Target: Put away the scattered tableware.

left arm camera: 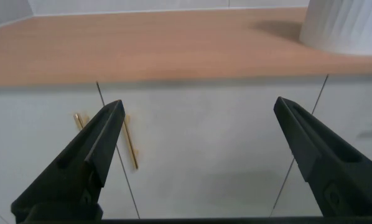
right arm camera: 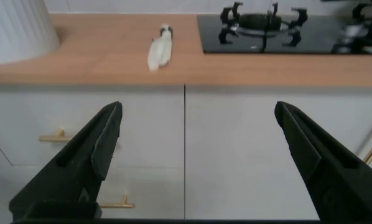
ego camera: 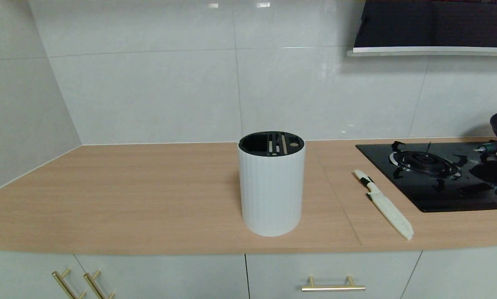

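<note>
Here we see left gripper [left arm camera: 197, 155] and right gripper [right arm camera: 198, 155], fingers spread; the knife [ego camera: 383, 203] lies on the bench [ego camera: 128, 195] by the hob [ego camera: 439, 196].

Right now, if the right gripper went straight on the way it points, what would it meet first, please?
The right gripper would probably meet the white cabinet front first, near a door seam, below the countertop.
</note>
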Controlling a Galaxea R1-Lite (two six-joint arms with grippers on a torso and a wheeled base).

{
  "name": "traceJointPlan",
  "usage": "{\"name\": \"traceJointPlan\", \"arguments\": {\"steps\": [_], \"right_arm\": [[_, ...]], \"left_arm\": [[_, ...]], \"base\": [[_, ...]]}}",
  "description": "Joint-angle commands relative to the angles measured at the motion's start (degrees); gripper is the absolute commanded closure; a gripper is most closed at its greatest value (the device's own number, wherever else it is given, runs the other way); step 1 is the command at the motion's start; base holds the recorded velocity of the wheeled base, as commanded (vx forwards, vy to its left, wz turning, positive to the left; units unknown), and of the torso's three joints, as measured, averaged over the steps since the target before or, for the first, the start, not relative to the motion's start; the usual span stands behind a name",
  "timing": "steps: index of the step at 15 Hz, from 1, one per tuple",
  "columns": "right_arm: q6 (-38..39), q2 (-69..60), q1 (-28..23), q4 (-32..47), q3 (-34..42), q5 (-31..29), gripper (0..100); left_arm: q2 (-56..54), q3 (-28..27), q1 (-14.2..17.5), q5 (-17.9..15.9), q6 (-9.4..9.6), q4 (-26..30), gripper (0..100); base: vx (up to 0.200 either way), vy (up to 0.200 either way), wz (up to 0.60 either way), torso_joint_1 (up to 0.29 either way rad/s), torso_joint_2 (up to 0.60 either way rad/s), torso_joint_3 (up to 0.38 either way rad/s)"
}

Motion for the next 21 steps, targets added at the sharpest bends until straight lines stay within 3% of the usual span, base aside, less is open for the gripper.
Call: {"name": "traceJointPlan", "arguments": {"steps": [1,14,21], "right_arm": [[0.0,0.1,0.1,0.0,0.0,0.0,0],[0.0,0.1,0.0,0.0,0.0,-0.1,0],[0.1,0.1,0.0,0.0,0.0,-0.2,0]], "left_arm": [[0.0,0.0,0.0,0.0,-0.01,0.0,0],[0.0,0.0,0.0,-0.1,-0.01,0.0,0],[0.0,0.0,0.0,-0.1,-0.01,0.0,0]], "base": [[0.0,0.0,0.0,0.227,-0.51,-0.281],[0.0,0.0,0.0,0.263,-0.56,-0.296],[0.0,0.0,0.0,0.132,-0.27,-0.139]]}}
